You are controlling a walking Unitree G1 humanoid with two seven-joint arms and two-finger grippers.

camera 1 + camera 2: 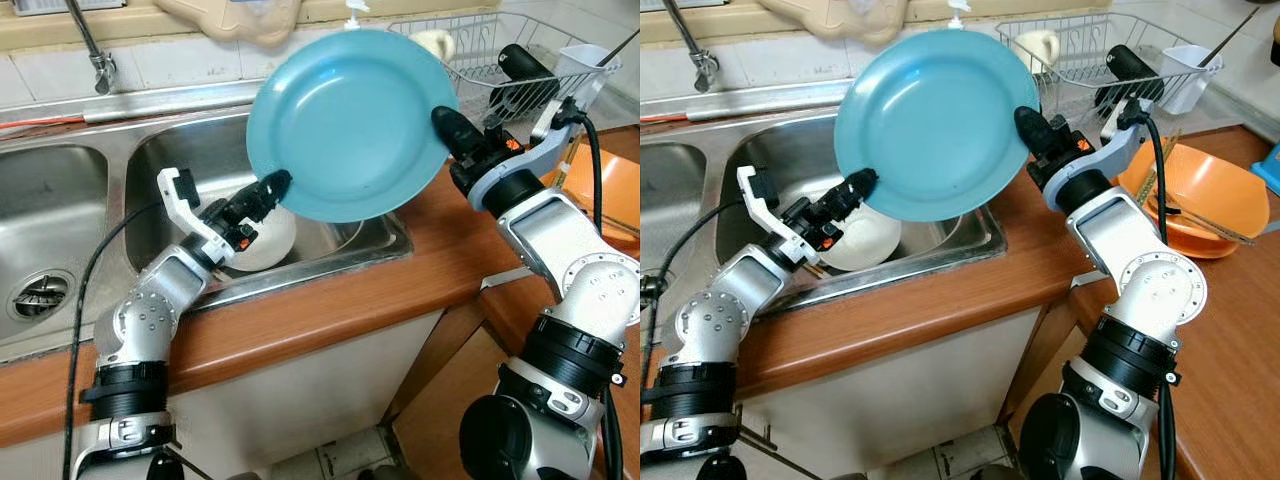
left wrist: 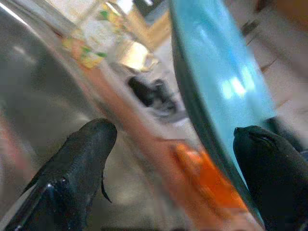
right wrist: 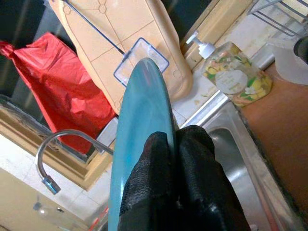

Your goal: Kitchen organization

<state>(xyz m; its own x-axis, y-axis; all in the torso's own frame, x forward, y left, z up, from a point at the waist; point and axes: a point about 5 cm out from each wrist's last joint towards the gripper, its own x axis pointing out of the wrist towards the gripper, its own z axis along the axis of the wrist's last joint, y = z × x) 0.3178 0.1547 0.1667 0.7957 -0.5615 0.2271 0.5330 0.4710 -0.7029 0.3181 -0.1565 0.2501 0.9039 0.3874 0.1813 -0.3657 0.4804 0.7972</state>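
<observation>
The blue plate [image 1: 345, 125] is hanging tilted above the sink [image 1: 175, 150]. The right gripper [image 1: 447, 125] is clamping its right rim, while the left gripper's [image 1: 273, 185] fingers [image 2: 82, 159] are standing apart around its lower left edge.

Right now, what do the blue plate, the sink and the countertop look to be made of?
Blue plate: probably plastic or melamine, smooth, softly glossy, uniform colour. Sink: stainless steel, brushed grey with dull reflections. Countertop: wood or wood-look laminate, reddish-brown, satin.

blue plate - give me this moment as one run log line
blue plate: tilted above sink | right gripper: shut on right rim | left gripper: open, at lower left rim | dish rack: behind right
</observation>
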